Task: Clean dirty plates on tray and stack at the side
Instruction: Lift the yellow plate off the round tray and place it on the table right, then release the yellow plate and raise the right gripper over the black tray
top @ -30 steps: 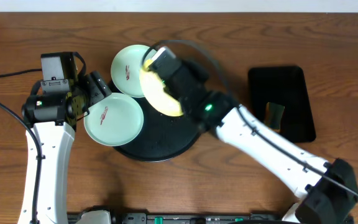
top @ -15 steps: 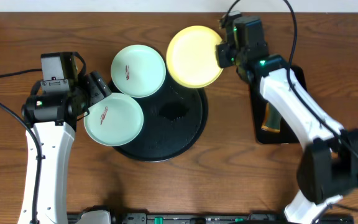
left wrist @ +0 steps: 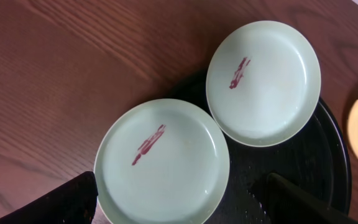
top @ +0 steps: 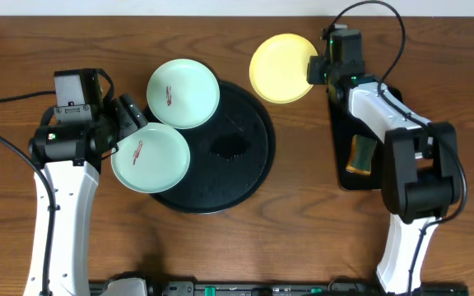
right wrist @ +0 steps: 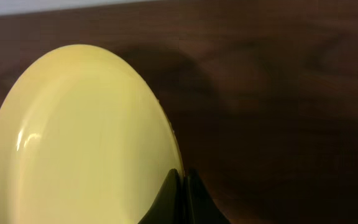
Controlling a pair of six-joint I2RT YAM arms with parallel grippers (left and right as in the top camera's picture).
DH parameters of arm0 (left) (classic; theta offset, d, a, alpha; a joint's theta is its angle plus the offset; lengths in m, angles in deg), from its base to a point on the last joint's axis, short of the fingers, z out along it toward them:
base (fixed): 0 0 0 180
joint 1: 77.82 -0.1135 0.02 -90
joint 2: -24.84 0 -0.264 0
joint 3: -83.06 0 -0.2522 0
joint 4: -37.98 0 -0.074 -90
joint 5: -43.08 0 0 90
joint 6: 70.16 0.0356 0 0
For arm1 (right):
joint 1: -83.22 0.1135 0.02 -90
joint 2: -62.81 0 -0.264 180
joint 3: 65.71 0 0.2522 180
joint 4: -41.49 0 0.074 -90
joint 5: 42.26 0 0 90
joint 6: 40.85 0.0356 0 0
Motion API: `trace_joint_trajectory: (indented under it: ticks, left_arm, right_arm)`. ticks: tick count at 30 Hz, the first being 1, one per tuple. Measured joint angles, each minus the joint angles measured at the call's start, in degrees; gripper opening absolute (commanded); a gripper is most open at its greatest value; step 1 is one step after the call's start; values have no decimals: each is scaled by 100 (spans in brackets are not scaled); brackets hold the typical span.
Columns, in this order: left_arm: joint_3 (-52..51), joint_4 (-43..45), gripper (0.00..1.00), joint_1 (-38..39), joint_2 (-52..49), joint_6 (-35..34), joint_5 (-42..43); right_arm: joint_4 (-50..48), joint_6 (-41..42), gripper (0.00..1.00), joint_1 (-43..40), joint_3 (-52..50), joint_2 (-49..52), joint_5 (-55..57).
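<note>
The round black tray lies mid-table. Two mint-green plates rest on its left rim, each with a reddish-brown smear: the near one and the far one. Both also show in the left wrist view, near one, far one. My left gripper is open, its fingers well above the near plate's edge. My right gripper is shut on the rim of the pale yellow plate, held off the tray at the back right; the plate fills the left half of the right wrist view, fingers pinched on its edge.
A smaller black rectangular tray lies at the right with a brownish item on it. A dark wet smudge marks the round tray's middle. Bare wooden table surrounds everything.
My right gripper carried the yellow plate from over the round tray to the right and back, off the tray. The left arm and both green plates stayed put.
</note>
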Motion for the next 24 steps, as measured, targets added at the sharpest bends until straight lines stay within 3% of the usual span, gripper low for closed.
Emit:
trace_joint_trajectory:
  ticks: [5,6,7,11,17,24]
  left_arm:
    - [0,-2,86,0,0,0,2]
    - [0,0,86,0,0,0,2]
    - [0,-2,86,0,0,0,0]
    - [0,-2,86,0,0,0,0]
    - [0,-7,86,0,0,0,2]
    - [0,0,86,0,0,0,4]
  right_arm:
    - [-151,59,5,-2,0,323,-63]
    - [-142,85,17,-2,0,363,-81]
    - [-118,116,39,-2,0,376,-94]
    - [-144,-44,57,-2,0,378,-236]
    - [516,-407,55,-9,-11,-122,-590]
    - [2516,-531,54,-197,17,-2129,-719]
